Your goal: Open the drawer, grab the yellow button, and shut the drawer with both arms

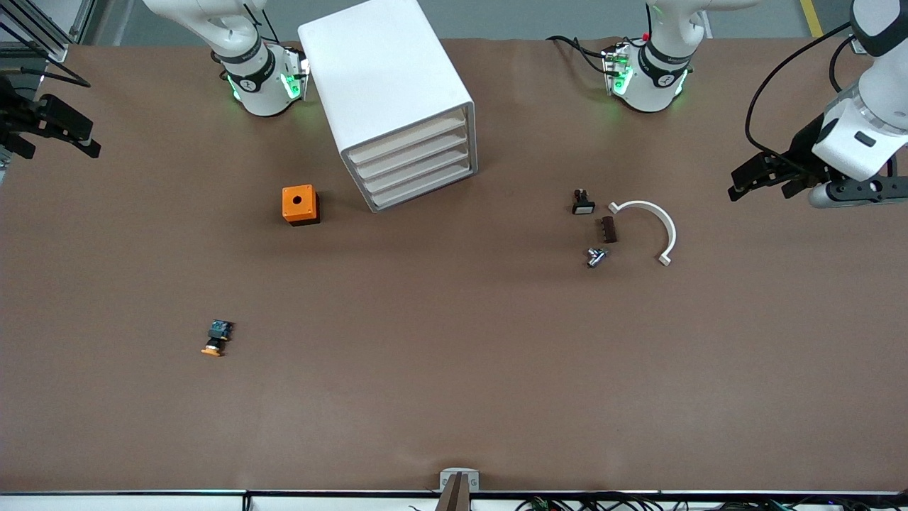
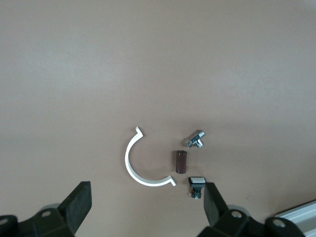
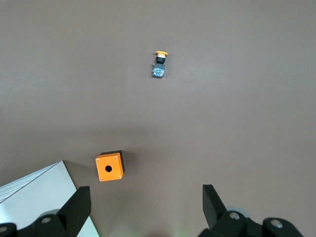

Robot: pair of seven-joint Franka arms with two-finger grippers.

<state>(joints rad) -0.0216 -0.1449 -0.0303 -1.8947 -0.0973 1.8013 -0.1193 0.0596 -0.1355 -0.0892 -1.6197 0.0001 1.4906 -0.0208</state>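
The white cabinet [image 1: 386, 85] stands between the two arm bases, and its corner shows in the right wrist view [image 3: 29, 197]. Its uppermost drawer [image 1: 406, 140] is shut, flush with the three below. The button [image 1: 216, 338], orange cap with a black-and-blue body, lies on its side on the brown table, nearer the front camera than the orange cube; it also shows in the right wrist view [image 3: 159, 64]. My left gripper [image 1: 762, 186] [image 2: 146, 197] is open and empty, up over the left arm's end of the table. My right gripper [image 1: 60, 145] [image 3: 145, 197] is open and empty over the right arm's end.
An orange cube with a round hole [image 1: 300, 204] [image 3: 109, 166] sits beside the cabinet. Toward the left arm's end lie a white half ring [image 1: 649, 220] [image 2: 143, 168], a brown block [image 1: 608, 229], a metal part [image 1: 596, 257] and a black part with a white face [image 1: 583, 202].
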